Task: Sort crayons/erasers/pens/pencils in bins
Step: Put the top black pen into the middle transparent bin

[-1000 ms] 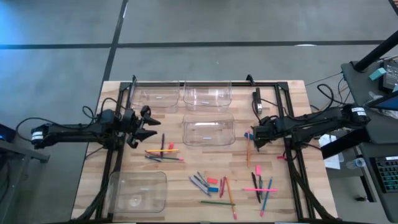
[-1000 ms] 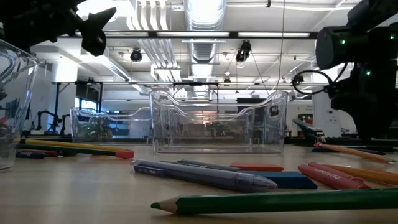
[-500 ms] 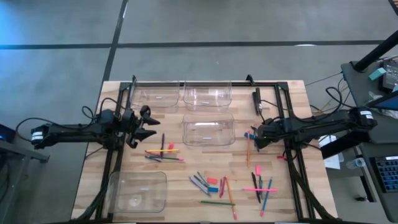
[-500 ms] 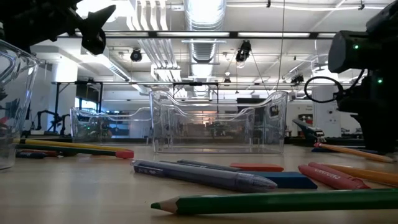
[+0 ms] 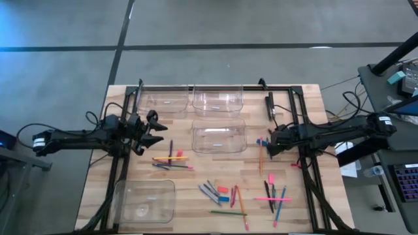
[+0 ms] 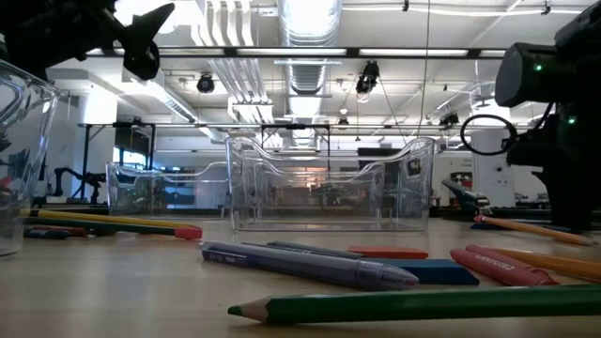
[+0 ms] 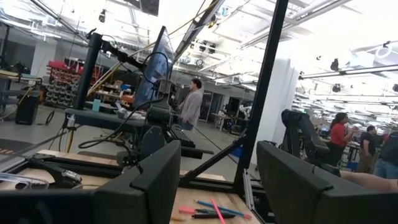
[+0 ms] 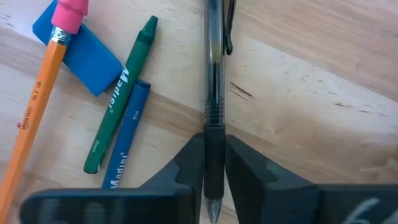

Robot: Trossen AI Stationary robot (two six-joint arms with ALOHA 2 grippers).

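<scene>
My right gripper [image 5: 268, 145] points down at the table's right middle, shut on a pen [image 8: 213, 93] with a clear barrel and a black grip. Beside that pen lie a green crayon [image 8: 121, 96], a blue crayon [image 8: 127, 149], a blue eraser [image 8: 78, 46] and an orange pencil [image 8: 34, 118]. My left gripper [image 5: 155, 130] hangs open above the table's left middle, with nothing between its fingers [image 7: 155, 180]. Of the clear bins, two [image 5: 163, 101] [image 5: 217, 100] stand at the far edge, one [image 5: 219, 137] in the middle, one [image 5: 145, 199] near left. My right gripper pinches the pen's black grip section [image 8: 213, 152], close to its writing tip, between its two fingers [image 8: 189, 171]. The fingers come from above, pointing down, one on each side of the barrel. The pen lies flat on the table.
Loose sticks and erasers lie in heaps at the near middle [image 5: 222, 194], near right [image 5: 273, 196] and left of centre [image 5: 172, 158]. A black frame's rails [image 5: 304, 163] run along the table's sides. People stand in the room beyond the table [image 7: 189, 106].
My right gripper has come down toward the table beside the blue eraser and closed on the pen.
</scene>
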